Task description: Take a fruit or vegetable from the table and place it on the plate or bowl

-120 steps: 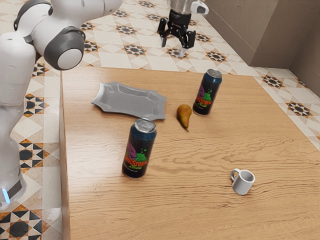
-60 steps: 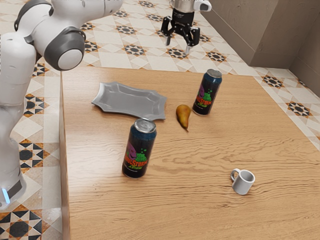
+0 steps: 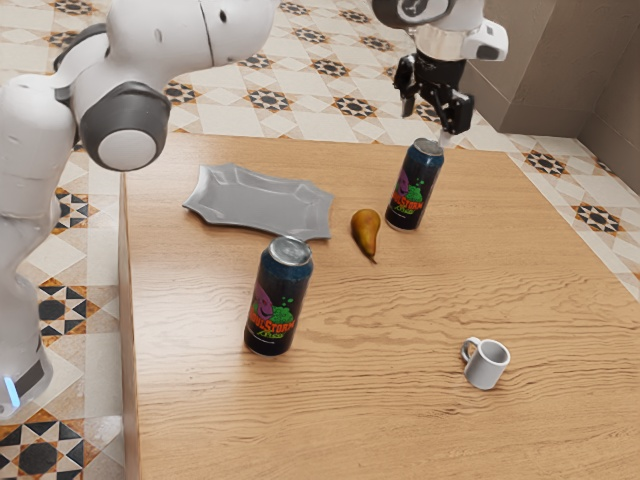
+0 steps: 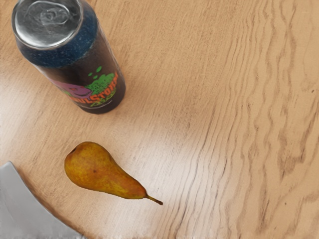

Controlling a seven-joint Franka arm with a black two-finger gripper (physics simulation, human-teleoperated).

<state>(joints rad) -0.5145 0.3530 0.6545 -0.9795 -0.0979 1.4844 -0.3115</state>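
The gripper point(image 3: 428, 114) hovers open, holding nothing, above the far can point(image 3: 414, 184), while the pear point(image 3: 366, 231) lies between that can and the plate point(image 3: 258, 200).

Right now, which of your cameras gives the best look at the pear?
The wrist view: the pear appears large and whole, stem included, lying on its side between a can and the plate's corner. The exterior view shows the pear too, but small, beside the plate.

Golden-brown pear point(image 3: 366, 230), grey plate point(image 3: 258, 200), white mug point(image 3: 487, 362), wood-grain table point(image 3: 400, 300)
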